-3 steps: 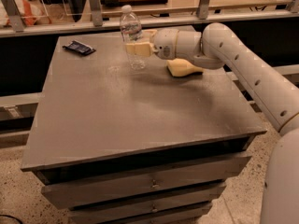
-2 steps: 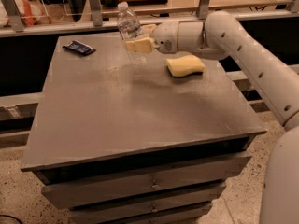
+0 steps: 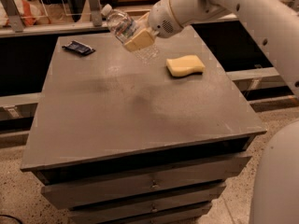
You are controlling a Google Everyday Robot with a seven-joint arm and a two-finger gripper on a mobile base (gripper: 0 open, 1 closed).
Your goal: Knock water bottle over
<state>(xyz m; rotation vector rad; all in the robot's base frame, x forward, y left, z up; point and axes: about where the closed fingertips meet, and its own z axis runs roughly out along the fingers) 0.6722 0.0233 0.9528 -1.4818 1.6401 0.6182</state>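
Note:
The water bottle is clear ribbed plastic with a white cap. It is tilted far over at the back of the table, with its cap pointing up and to the left and its base low near the tabletop. My gripper reaches in from the right. Its tan fingers are closed around the bottle's middle. The white arm runs off to the upper right.
A yellow sponge lies right of the bottle. A dark flat packet lies at the back left corner. The grey table has drawers below. A shelf rail runs behind it.
The bottle stood upright in my gripper a second ago. It now leans sharply to the left, and my gripper has rotated with it.

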